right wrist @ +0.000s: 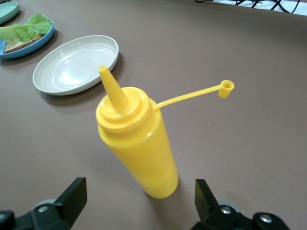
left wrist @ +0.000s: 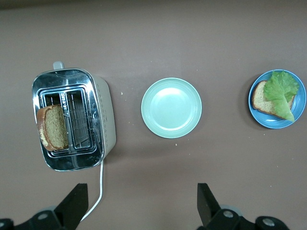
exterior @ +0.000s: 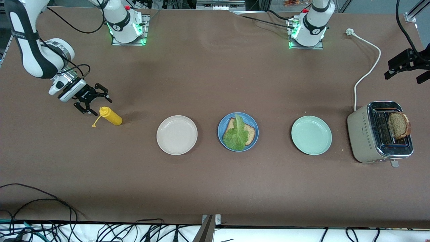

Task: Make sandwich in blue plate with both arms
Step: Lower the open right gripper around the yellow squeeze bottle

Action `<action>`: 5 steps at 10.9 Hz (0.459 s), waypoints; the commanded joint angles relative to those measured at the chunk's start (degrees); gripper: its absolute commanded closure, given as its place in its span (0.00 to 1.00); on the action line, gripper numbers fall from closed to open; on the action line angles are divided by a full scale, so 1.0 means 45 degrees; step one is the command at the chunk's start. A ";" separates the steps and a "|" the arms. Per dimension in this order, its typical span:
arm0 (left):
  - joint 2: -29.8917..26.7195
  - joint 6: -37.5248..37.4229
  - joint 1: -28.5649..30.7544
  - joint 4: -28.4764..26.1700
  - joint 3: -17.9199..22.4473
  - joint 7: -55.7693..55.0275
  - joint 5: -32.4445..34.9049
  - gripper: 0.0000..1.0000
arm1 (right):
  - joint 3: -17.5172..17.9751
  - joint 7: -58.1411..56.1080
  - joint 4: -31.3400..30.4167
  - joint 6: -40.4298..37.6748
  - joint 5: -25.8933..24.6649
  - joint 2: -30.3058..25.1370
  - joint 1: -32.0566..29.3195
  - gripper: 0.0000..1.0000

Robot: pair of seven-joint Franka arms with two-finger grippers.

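Blue plate (exterior: 254,136) mid-table: bread slice (exterior: 249,133), limp lettuce (exterior: 236,135) on top. Second slice (exterior: 398,125) in toaster (exterior: 361,132) — light, crumbly; pinch crust edge. Left hand (left wrist: 142,207) spread above toaster; right hand (exterior: 91,101) spread beside mustard bottle (exterior: 111,116).

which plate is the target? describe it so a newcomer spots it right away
Three round plates sit in a row across the middle of the brown table. The target is the blue plate, the middle one, between the cream-white plate and the mint-green plate. Only it holds food: a bread slice under a lettuce leaf.
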 commanded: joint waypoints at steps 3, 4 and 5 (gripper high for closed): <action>0.0082 -0.0243 0.0048 0.0276 0.0016 -0.0095 -0.0217 0.00 | -0.0039 -0.1792 0.0332 -0.1169 0.1737 0.1165 -0.0097 0.00; 0.0082 -0.0244 0.0048 0.0276 0.0016 -0.0095 -0.0217 0.00 | -0.0039 -0.1890 0.0332 -0.1249 0.1817 0.1264 -0.0097 0.00; 0.0082 -0.0244 0.0048 0.0276 -0.0004 -0.0095 -0.0217 0.00 | -0.0039 -0.1969 0.0351 -0.1250 0.1953 0.1323 -0.0097 0.00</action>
